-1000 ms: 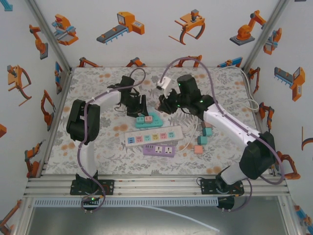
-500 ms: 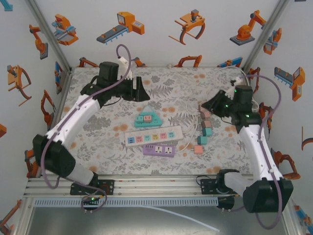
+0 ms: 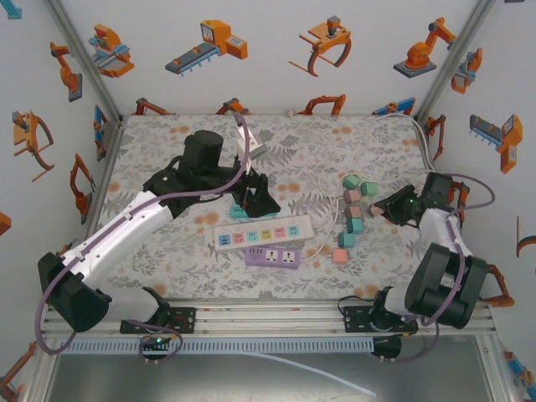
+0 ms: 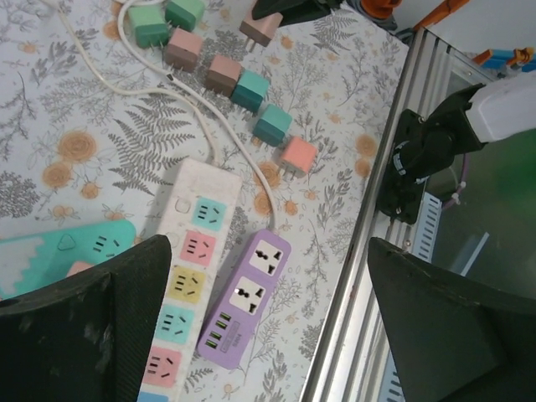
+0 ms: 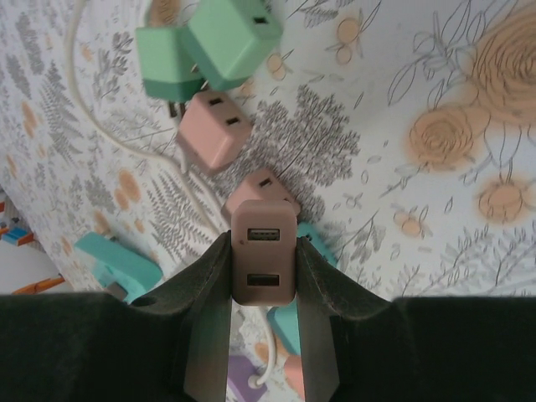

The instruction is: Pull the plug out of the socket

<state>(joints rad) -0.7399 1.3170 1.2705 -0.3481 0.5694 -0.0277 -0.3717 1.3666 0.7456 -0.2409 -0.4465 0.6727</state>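
On the left of the flowered tabletop (image 3: 167, 151), the left gripper (image 3: 255, 199) is seen from above over a teal socket block (image 3: 238, 212), most of which is covered by it. How far the gripper is spread is hard to judge from there. In the left wrist view its fingers (image 4: 92, 327) are seen set wide apart, and a corner of the teal block's face, with its slots, is shown beside the left finger. In the middle, a white power strip (image 3: 264, 233) and a purple power strip (image 3: 272, 257) are laid side by side, just in front of the teal block. Further right, loose plugs (image 3: 352, 213) in green, pink and teal are set out in a row. Beside that row the right gripper (image 3: 381, 208) is clamped on a pink plug (image 5: 264, 264), well apart from the teal socket block. From above this plug is a small pink spot at the gripper's tip. In the right wrist view it is pinched at both sides, and two ports can be made out in its end face.
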